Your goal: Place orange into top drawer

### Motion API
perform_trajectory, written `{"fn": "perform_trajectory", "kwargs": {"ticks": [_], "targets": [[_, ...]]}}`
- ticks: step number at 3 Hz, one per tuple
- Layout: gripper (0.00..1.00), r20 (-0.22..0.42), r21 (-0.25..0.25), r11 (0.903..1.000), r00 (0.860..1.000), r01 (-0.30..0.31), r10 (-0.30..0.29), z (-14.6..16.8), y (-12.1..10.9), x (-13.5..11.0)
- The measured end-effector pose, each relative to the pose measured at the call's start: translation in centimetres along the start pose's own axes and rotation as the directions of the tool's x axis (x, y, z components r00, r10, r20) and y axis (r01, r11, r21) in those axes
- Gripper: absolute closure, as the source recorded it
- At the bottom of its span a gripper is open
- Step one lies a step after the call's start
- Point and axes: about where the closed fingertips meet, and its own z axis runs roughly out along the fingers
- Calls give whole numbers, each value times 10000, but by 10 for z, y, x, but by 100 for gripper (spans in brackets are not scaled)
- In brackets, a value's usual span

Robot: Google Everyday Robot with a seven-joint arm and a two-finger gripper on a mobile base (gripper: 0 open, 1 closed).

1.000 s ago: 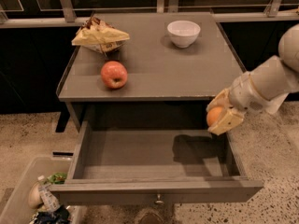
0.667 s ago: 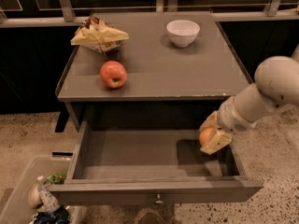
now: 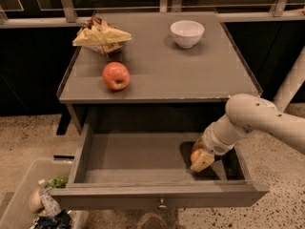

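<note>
The top drawer (image 3: 143, 163) is pulled open below the grey table top, its front panel with a small round knob (image 3: 162, 205) nearest the camera. My gripper (image 3: 200, 157) reaches down into the right part of the drawer, just above its floor. It is shut on the orange (image 3: 196, 155), which shows between the pale fingers. The white arm comes in from the right.
On the table top (image 3: 190, 75) stand a red-yellow apple (image 3: 116, 75), a yellow chip bag (image 3: 101, 34) and a white bowl (image 3: 187, 33). A clear bin with trash (image 3: 40, 204) stands on the floor at lower left, next to the drawer front.
My gripper has moved down and to the left with the orange, from beside the table's right edge into the open drawer.
</note>
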Motion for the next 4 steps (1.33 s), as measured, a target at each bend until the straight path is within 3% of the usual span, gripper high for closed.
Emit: {"fn": "perform_trajectory", "kwargs": {"ticks": [1,2,4], "targets": [[100,-17,61,10000,10000,-5,5,2,-2,-1],[81,-17,60,10000,10000,-5,5,2,-2,-1],[35,-17,60,10000,10000,-5,5,2,-2,-1]]}}
